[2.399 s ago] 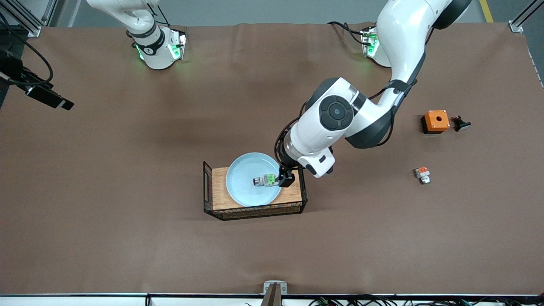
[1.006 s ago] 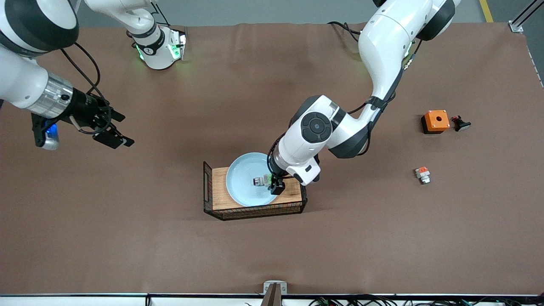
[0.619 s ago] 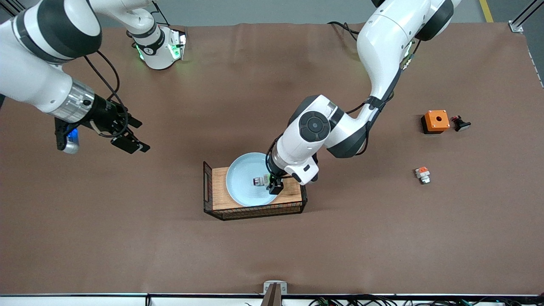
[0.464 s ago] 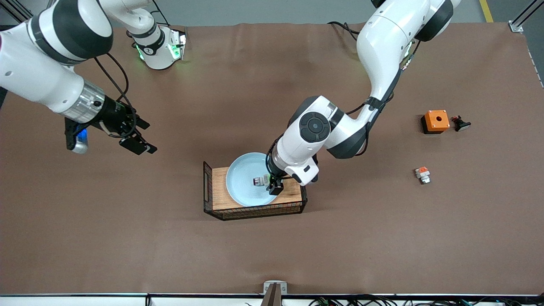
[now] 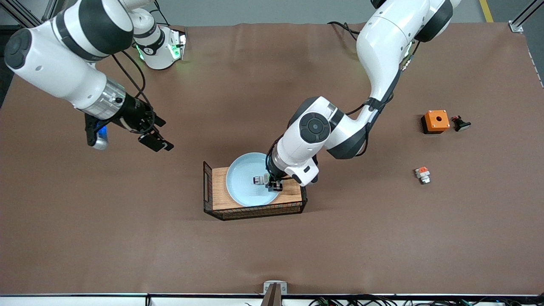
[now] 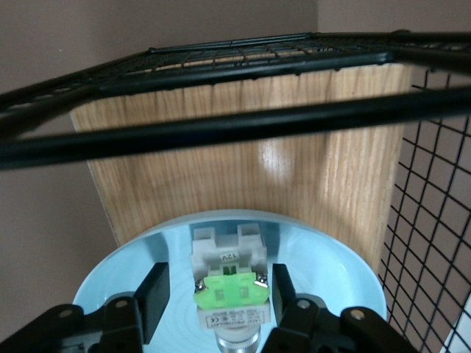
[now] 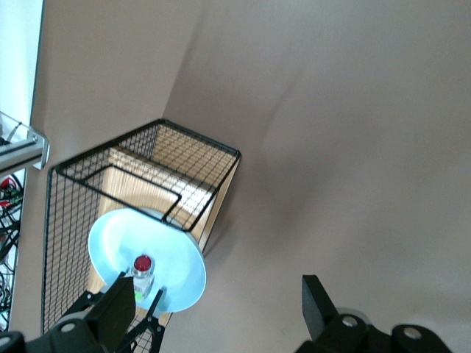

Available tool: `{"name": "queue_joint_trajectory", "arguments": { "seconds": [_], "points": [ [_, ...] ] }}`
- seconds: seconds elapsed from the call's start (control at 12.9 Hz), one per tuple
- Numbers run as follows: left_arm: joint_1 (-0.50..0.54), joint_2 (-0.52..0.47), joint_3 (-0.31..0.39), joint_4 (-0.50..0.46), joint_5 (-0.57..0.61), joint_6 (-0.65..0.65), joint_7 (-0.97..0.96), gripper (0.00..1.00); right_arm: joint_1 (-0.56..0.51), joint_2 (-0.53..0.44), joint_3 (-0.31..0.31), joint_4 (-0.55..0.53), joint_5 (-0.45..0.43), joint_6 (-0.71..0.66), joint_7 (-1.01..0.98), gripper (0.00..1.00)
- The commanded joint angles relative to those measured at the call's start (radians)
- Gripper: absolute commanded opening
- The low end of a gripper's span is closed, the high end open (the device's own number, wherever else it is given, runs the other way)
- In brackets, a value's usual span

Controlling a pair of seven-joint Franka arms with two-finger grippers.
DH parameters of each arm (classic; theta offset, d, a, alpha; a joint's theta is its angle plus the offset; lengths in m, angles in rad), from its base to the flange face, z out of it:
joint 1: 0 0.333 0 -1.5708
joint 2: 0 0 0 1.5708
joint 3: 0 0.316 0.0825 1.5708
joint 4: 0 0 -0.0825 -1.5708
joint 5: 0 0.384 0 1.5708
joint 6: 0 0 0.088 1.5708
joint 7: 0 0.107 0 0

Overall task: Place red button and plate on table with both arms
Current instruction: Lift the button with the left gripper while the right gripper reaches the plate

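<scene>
Two arms share your brown desk [image 5: 382, 238], and everything turns on the one from the left base. Its left end effector [image 5: 274, 183] is down in the pale blue plate [image 5: 242, 187], which sits on a wooden tray with wire ends [image 5: 293, 196] near the middle of the desk. The red button [image 5: 259, 180] lies on the plate with its long axis running from the fingers toward the plate's centre, dark end pointing away from the wrist. In the left wrist view the fingers [image 6: 154, 298] stand spread on either side of its green middle [image 6: 229, 289], not yet pinching it. This arm is by far the nearer; a squeeze looks like your next call.

The right end effector [image 5: 154, 136] hangs spread over bare desk toward the right arm's end, well apart from the tray.

Compared with half a second ago, the right arm has swung closer to the tray, and the left end effector has begun to close around the button.
</scene>
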Motion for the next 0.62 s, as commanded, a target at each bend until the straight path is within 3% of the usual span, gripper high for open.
{"name": "queue_joint_trajectory", "arguments": {
  "seconds": [0.0, 0.08, 0.31, 0.54],
  "points": [
    [-0.015, 0.015, 0.014, 0.032, -0.014, 0.006, -0.018, 0.19, 0.026, -0.002, -0.006, -0.019, 0.007, 0.020, 0.022, 1.00],
    [-0.015, 0.012, 0.016, 0.032, -0.014, 0.003, -0.017, 0.00, 0.032, -0.002, -0.006, -0.019, 0.007, 0.025, 0.023, 1.00],
    [-0.003, -0.048, 0.014, 0.034, -0.014, -0.061, -0.015, 0.00, 0.071, -0.002, -0.008, -0.037, 0.004, 0.071, 0.087, 1.00],
    [0.029, -0.184, 0.014, 0.031, -0.014, -0.191, 0.055, 0.00, 0.121, 0.010, -0.008, -0.052, -0.010, 0.131, 0.176, 1.00]
  ]
}}
